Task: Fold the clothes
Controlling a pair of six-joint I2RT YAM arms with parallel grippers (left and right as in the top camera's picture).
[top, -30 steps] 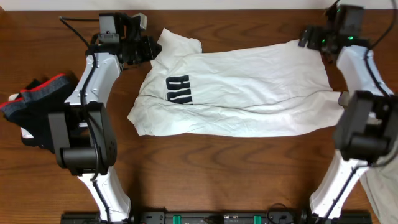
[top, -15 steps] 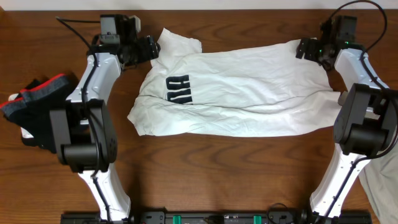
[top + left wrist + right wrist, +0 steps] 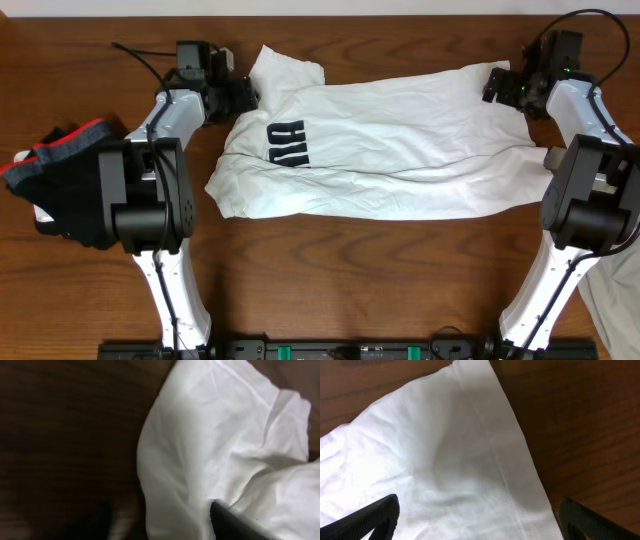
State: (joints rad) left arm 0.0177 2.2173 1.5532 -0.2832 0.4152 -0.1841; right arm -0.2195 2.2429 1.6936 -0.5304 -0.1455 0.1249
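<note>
Dark wooden table (image 3: 400,270), with a white T-shirt (image 3: 400,150) lying crosswise between the arms and one gripper at each far corner.
The right gripper (image 3: 503,85) has its fingers (image 3: 370,517) spread wide and released, straddling the hem corner that lies flat beneath. The left gripper (image 3: 240,95) sits at the sleeve; one finger (image 3: 235,522) is against rumpled cloth and the other is blurred, and it is still closing, not yet grasping. From both grippers the shirt runs inward and toward the robot, long axis side to side, with the lettering (image 3: 290,143) nearer the left arm. The fold probably starts by drawing the far edge toward the near one.
</note>
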